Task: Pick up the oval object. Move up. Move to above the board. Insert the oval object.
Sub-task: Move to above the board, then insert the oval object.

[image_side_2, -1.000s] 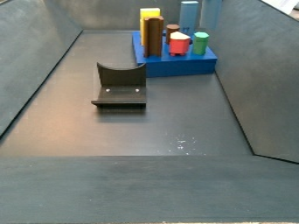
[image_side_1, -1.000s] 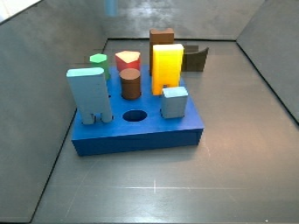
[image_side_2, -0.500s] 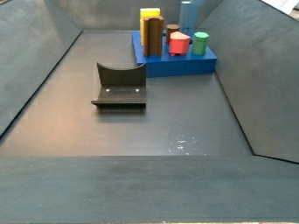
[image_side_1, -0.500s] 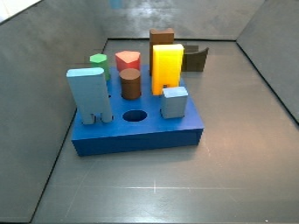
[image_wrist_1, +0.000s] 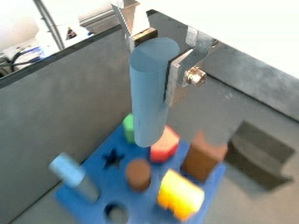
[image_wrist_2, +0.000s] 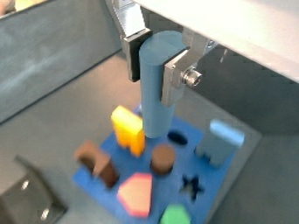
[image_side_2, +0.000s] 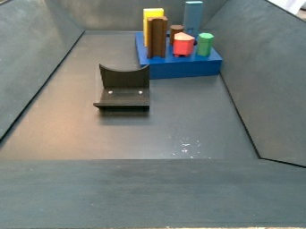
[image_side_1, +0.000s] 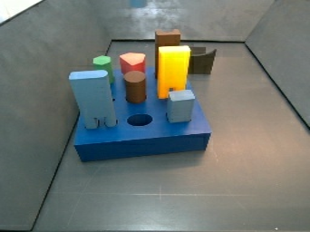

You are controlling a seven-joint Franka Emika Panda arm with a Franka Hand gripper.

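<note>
In both wrist views my gripper [image_wrist_1: 155, 66] [image_wrist_2: 156, 66] is shut on the oval object [image_wrist_1: 149, 96] [image_wrist_2: 158, 114], a tall grey-blue post clamped near its top end between the silver fingers. It hangs upright, well above the bright-blue board [image_wrist_1: 96, 179] [image_wrist_2: 216, 179]. An empty round hole [image_wrist_2: 177, 137] shows in the board beside the post's lower end. Both side views show the board [image_side_1: 145, 145] [image_side_2: 180, 69], but only one shows the empty hole [image_side_1: 140, 119]. Neither shows the gripper, but one shows the post's lower end at its top edge.
On the board stand a yellow block [image_side_1: 173, 68], a light-blue arched block [image_side_1: 92, 98], a brown cylinder [image_side_1: 136, 87], a small grey-blue block [image_side_1: 180, 105], and green and red pieces. The dark fixture [image_side_2: 123, 87] [image_wrist_1: 263, 153] stands on the floor beside the board. Grey walls enclose the floor.
A pale blue column at the top edge of a side view one second ago is further right now. The pieces on the board have not moved.
</note>
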